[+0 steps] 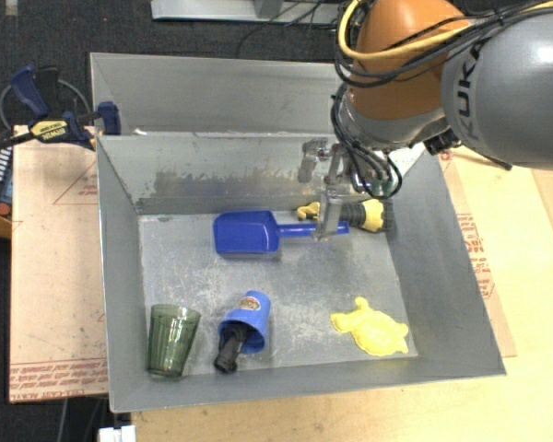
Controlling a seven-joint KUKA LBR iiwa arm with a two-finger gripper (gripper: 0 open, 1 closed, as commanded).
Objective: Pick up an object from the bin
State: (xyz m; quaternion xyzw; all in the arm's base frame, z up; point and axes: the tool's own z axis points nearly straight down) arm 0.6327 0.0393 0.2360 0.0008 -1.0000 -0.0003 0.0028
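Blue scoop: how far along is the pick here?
Done: the gripper is down at the handle of the blue scoop, near the back wall. In hand: nothing is visibly lifted; the scoop lies flat on the bin floor. Left: a clear grasp and the lift out. The green cup sits untouched in front.

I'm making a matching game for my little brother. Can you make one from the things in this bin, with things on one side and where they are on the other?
Things:
1. blue scoop
2. green cup
3. yellow floppy toy
4. blue cap

Places in the bin, as the picture shows it:
A. bottom left corner
B. bottom middle, next to the cup
C. top middle of the floor
D. bottom right

Pairs: 1-C, 2-A, 3-D, 4-B
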